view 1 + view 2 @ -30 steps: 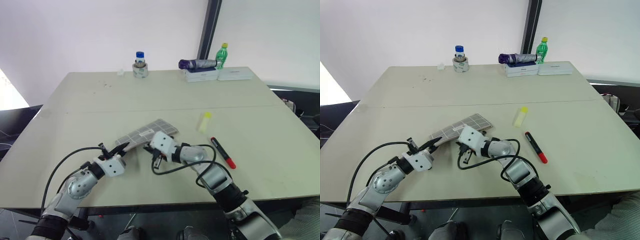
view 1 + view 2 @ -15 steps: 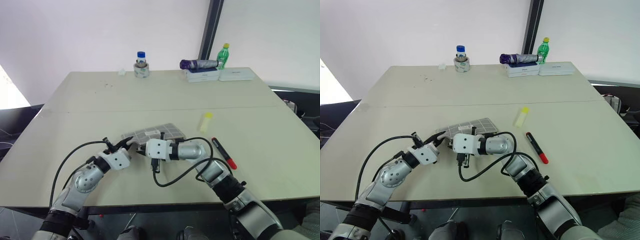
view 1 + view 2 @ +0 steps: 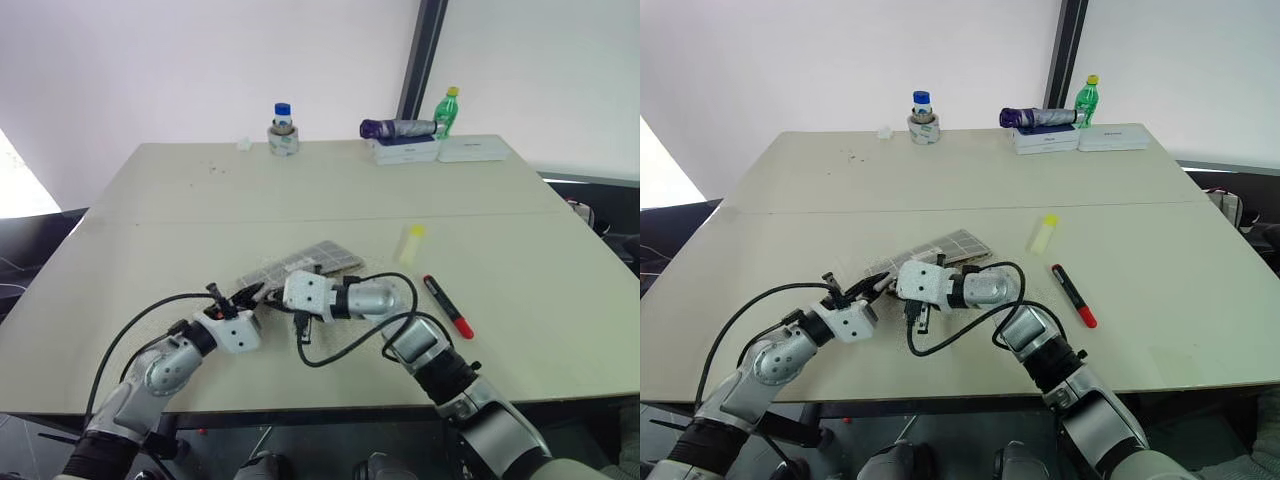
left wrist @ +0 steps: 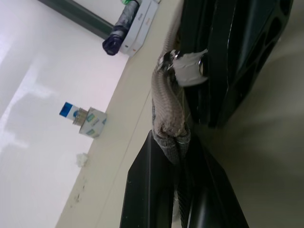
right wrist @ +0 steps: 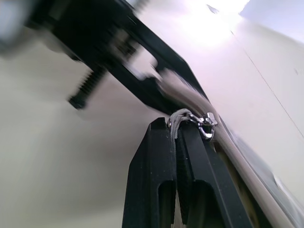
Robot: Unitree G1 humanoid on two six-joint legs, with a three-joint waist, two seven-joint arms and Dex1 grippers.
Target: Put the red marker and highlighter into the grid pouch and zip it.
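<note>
Right end effector (image 5: pixel 176 130) newly leftward, at grid pouch (image 3: pixel 318 258) edge.

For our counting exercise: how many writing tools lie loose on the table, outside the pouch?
2. The red marker lies right of the robot's arms, and the highlighter lies just beyond it, farther from the robot. Others may be hidden inside the grid pouch.
</note>
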